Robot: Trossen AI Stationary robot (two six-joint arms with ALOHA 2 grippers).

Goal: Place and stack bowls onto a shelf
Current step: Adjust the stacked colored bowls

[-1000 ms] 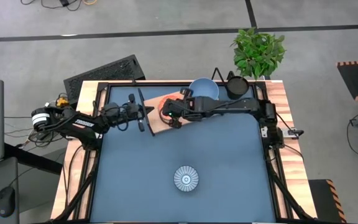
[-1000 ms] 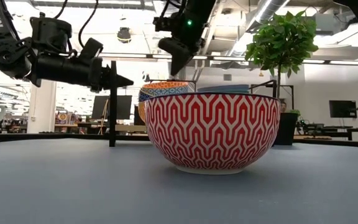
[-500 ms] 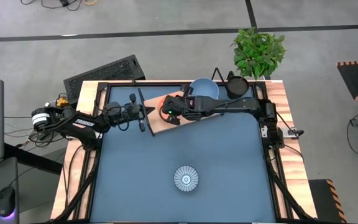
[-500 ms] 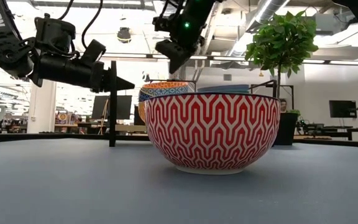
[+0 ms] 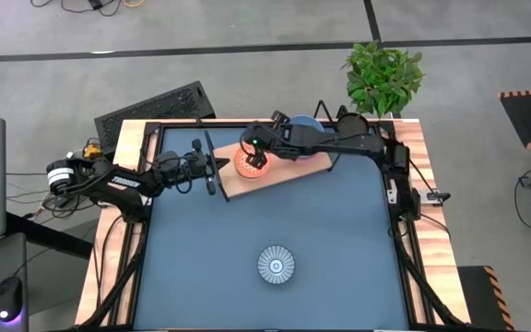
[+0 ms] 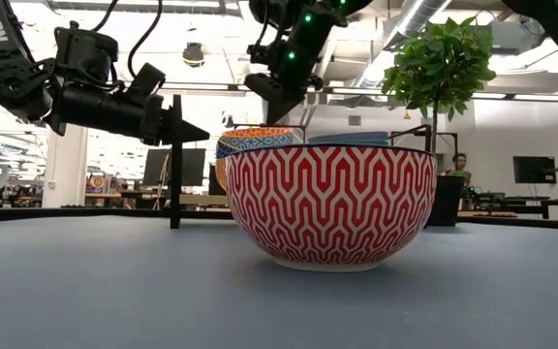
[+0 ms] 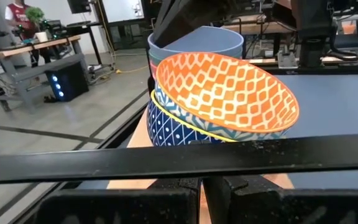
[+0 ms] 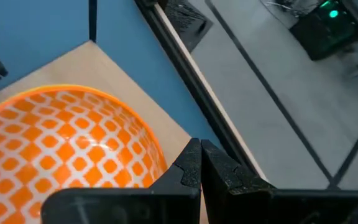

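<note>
Bowls sat in three places around the shelf [image 5: 264,175], a light-wood board with a thin black wire frame lying at the far side of a large blue mat [image 5: 339,240] on a wood-edged table [image 5: 422,212]. An orange-patterned bowl [image 5: 250,162] stood on the shelf board, a grey-blue bowl [image 5: 313,126] just beyond it at the shelf's far end, and a striped bowl [image 5: 276,265] well apart from the shelf, alone on the mat nearer the front. A small black pot [image 5: 350,127] and a green potted plant [image 5: 383,76] stood past the shelf at the table's far corner. Level across the mat, an open workshop with desks and monitors showed behind, and a person [image 6: 460,165] sat far off. The left gripper [image 5: 212,163] was at the shelf's left end, its fingers [image 7: 179,190] closed on nothing and reaching past a black frame bar [image 7: 166,163], with the orange-patterned bowl just beyond them. The right gripper [image 5: 250,157] hung directly above the orange-patterned bowl, its fingers [image 8: 194,165] pressed together and holding nothing, clear of the bowl's rim.
</note>
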